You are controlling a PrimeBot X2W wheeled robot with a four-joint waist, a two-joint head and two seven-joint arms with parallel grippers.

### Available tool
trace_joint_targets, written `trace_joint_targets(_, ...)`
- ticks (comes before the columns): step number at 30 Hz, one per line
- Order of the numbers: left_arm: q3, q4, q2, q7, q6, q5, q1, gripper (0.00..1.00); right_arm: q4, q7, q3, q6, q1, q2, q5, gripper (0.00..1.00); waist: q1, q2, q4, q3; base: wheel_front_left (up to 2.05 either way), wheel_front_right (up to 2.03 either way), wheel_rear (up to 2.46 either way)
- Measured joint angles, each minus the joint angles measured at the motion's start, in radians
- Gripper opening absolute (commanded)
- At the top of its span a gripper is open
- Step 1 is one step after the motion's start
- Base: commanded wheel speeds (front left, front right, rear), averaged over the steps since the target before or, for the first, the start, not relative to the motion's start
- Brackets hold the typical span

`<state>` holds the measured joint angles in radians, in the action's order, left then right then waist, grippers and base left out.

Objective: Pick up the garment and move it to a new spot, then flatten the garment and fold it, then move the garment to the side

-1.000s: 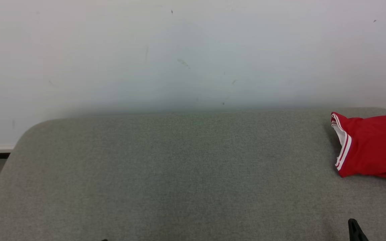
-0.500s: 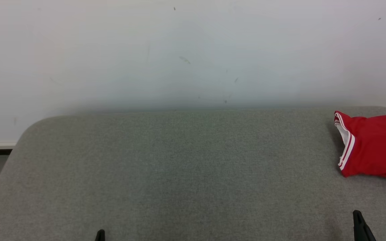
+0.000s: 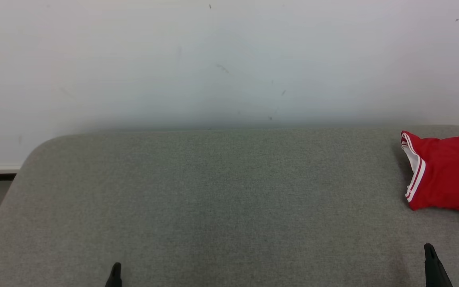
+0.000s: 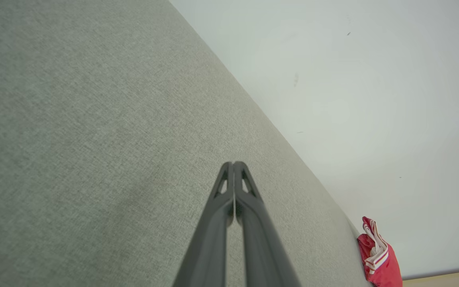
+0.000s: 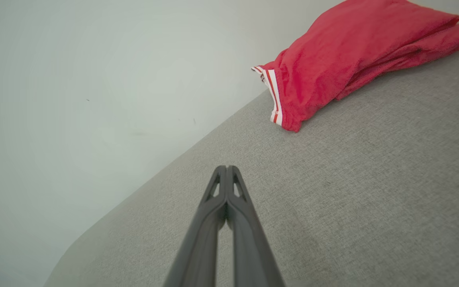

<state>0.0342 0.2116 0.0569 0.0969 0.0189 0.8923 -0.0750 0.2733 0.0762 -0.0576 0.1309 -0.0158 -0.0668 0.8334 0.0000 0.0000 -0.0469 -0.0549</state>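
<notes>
Nearest the camera, head view: left gripper (image 3: 116, 266) tip at the bottom edge, well left of the garment (image 3: 448, 171) and far from it. Fingers closed, pointing up the frame toward the wall.

Left wrist view: the left gripper (image 4: 233, 163) has both fingers (image 4: 213, 239) pressed together along their length, tips meeting, nothing between them. It is poised low over bare grey cloth, and the garment (image 4: 381, 259) shows small at the far lower right.

Right gripper (image 3: 428, 248): tip just in front of the garment, apart from it and not touching. Right wrist view: fingers (image 5: 249, 239) also shut tip to tip and empty, the right gripper (image 5: 226, 167) aimed along the cloth with the garment (image 5: 333, 52) ahead and to one side.

Surface (image 3: 213, 191): grey woven fabric, rounded far corners.

Garment: red, folded into a bundle and lying on the surface by its far right corner, partly cut off by the frame edge. Its white-striped hem (image 3: 414, 175) faces the middle of the surface.

Beyond the garment: plain pale wall (image 3: 213, 59) with a few small marks
</notes>
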Motion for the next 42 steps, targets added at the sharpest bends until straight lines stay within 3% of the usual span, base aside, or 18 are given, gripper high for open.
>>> trace_joint_targets(42, -0.074, 0.018, 0.004, -0.114, 0.064, 0.437, 0.105, 0.00, -0.016, -0.113, -0.033, 0.000, 0.074, 0.009, 0.460, 0.00, 0.0000, 0.0000, 0.024, 0.029, 0.00, 0.00, 0.00)
